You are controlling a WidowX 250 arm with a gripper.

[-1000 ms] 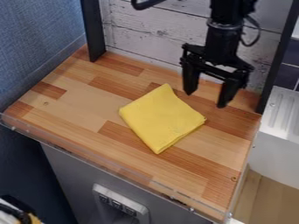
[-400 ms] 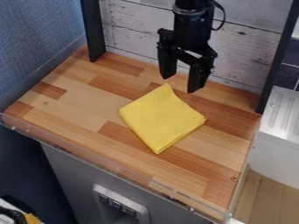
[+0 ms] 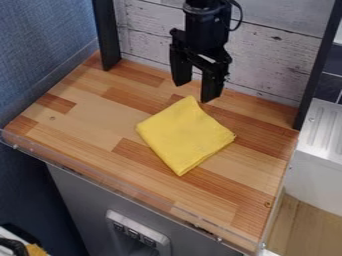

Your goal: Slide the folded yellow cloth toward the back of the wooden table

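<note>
1. Camera view: here's the black gripper point(image 3: 193, 92), fingers spread with nothing between them, hanging near the back of the wooden worktop point(image 3: 87, 110), and just in front of it lies the folded yellow cloth point(image 3: 184, 136), flat around mid-worktop, one corner pointing towards the whitewashed plank wall point(image 3: 267, 55)!

The black arm came down from twelve o'clock. Its gripper point(image 3: 192, 91) hung with two fingers apart, pointing toward six o'clock.

Folded cloth point(image 3: 184, 136): matt, soft-looking fabric. Table point(image 3: 80, 122): smooth wood, light sheen. Back wall point(image 3: 267, 55): whitewashed wood look, visible grain. Left wall point(image 3: 40, 45): matt, rough, fabric-like texture.
</note>
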